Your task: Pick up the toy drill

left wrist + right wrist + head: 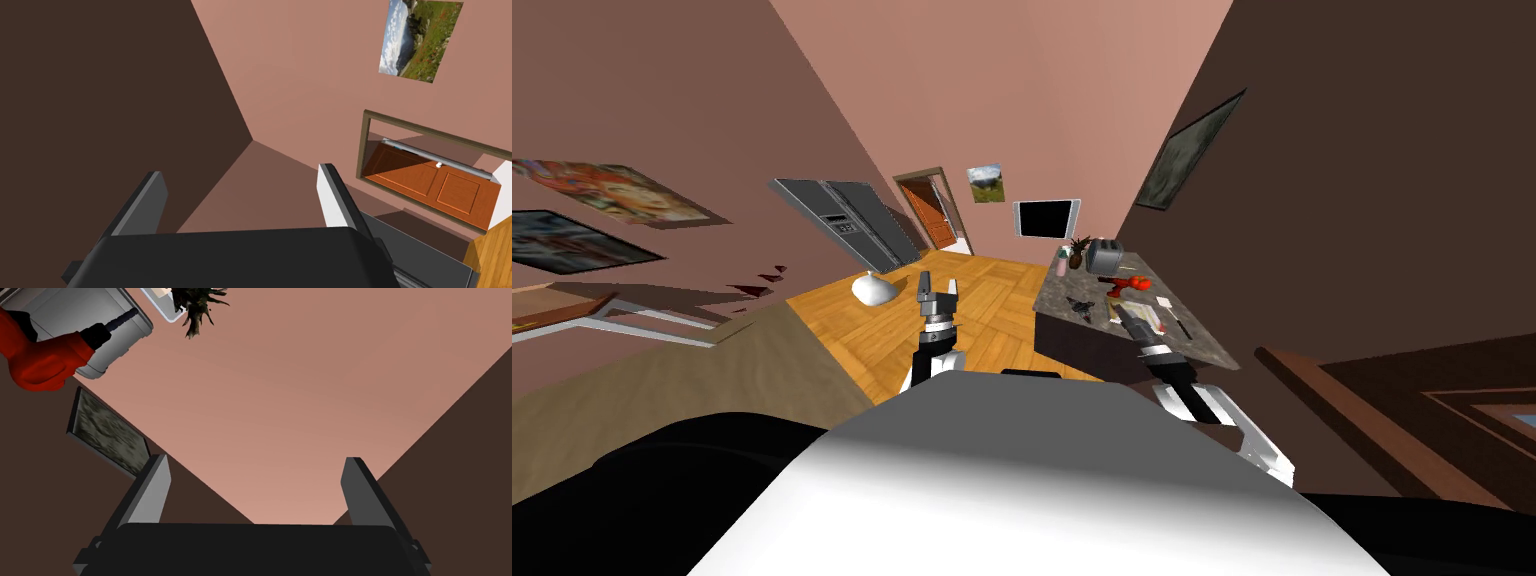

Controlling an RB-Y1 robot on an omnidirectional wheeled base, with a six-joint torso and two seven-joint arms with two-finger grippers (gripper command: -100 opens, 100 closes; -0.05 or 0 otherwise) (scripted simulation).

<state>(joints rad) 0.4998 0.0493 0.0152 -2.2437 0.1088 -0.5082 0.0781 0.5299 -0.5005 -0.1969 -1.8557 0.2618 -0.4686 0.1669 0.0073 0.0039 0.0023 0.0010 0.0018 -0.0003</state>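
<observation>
The toy drill (1125, 288) is red with a dark bit and lies on the grey speckled counter (1202, 350) at my right. In the right wrist view the toy drill (40, 358) appears off to one side of the fingers and well beyond them, its bit pointing at a grey toaster (102, 325). My right gripper (1118, 313) hovers over the counter just short of the drill, and the wrist view shows this right gripper (257, 488) open with nothing between its fingers. My left gripper (937, 290) is raised over the wooden floor; its wrist view shows the left gripper (240, 200) open and empty.
On the counter also stand a toaster (1104, 257) and a pineapple (1078, 252), with a small black object (1082, 305) and flat papers (1152, 315) near the drill. A white vase (874, 289) sits on the floor. A grey fridge (847, 222) stands against the left wall.
</observation>
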